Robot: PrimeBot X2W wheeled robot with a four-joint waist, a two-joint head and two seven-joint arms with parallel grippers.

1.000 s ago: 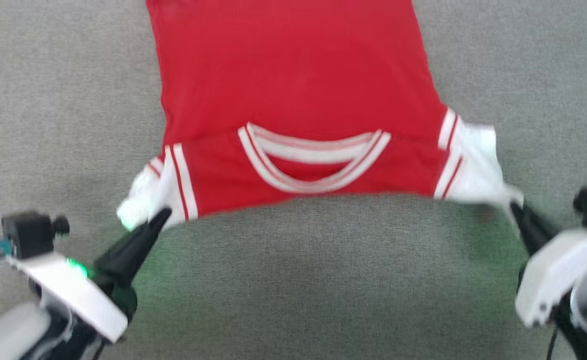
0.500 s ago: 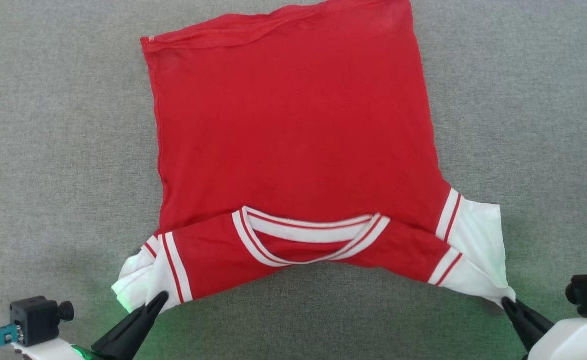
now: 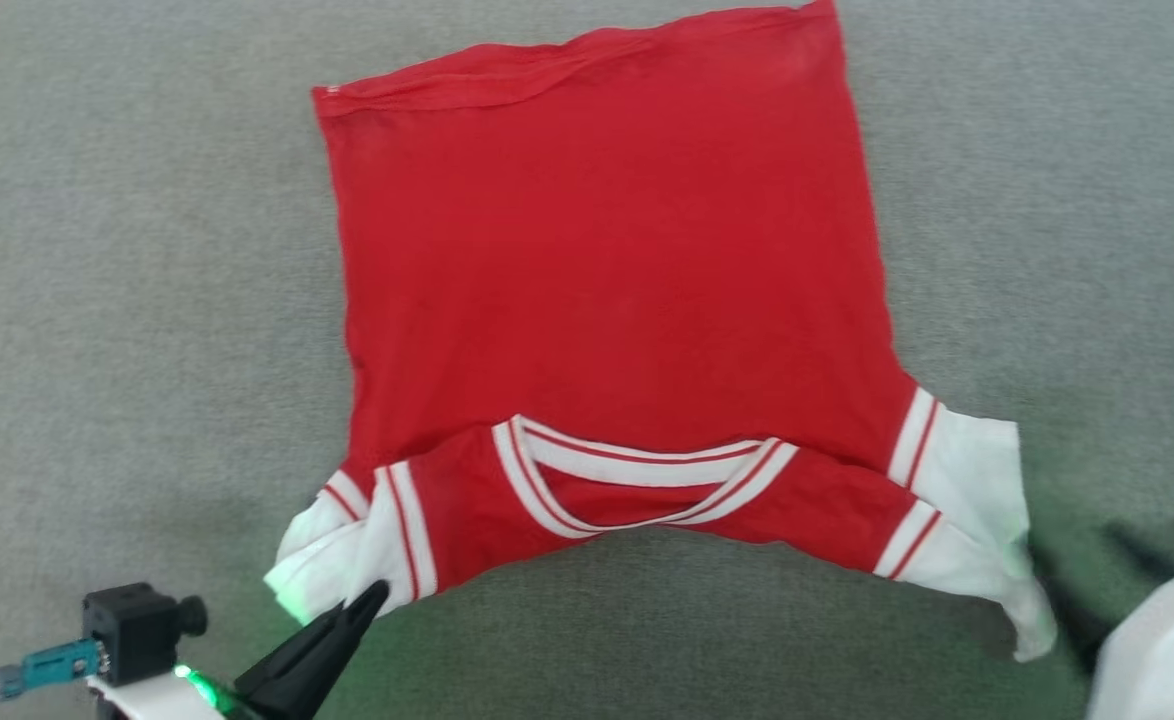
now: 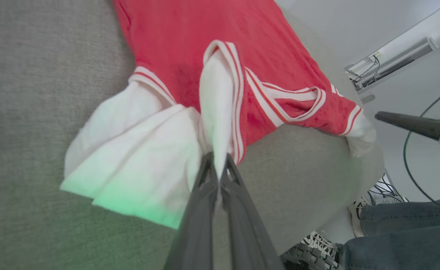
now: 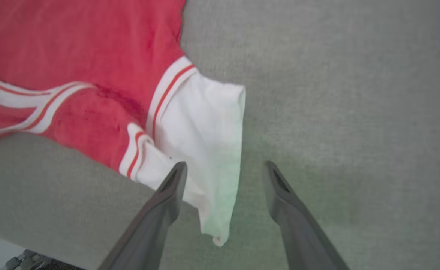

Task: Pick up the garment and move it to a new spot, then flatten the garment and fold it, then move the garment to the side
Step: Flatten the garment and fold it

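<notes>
The garment point(image 3: 607, 300) lies spread on the grey surface point(image 3: 127, 250), collar nearest the robot. The left gripper point(image 4: 217, 160) has its jaws clamped on the left sleeve point(image 4: 216, 108). The right gripper point(image 5: 225, 168) has its jaws apart beside the right sleeve point(image 5: 205, 123).

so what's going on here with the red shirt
A two-armed robot is laying a red jersey out on a grey fabric surface, collar toward the robot. Its left claw is shut on one white sleeve. The right claw is open, and the other white sleeve lies loose on the surface by its fingers.
</notes>
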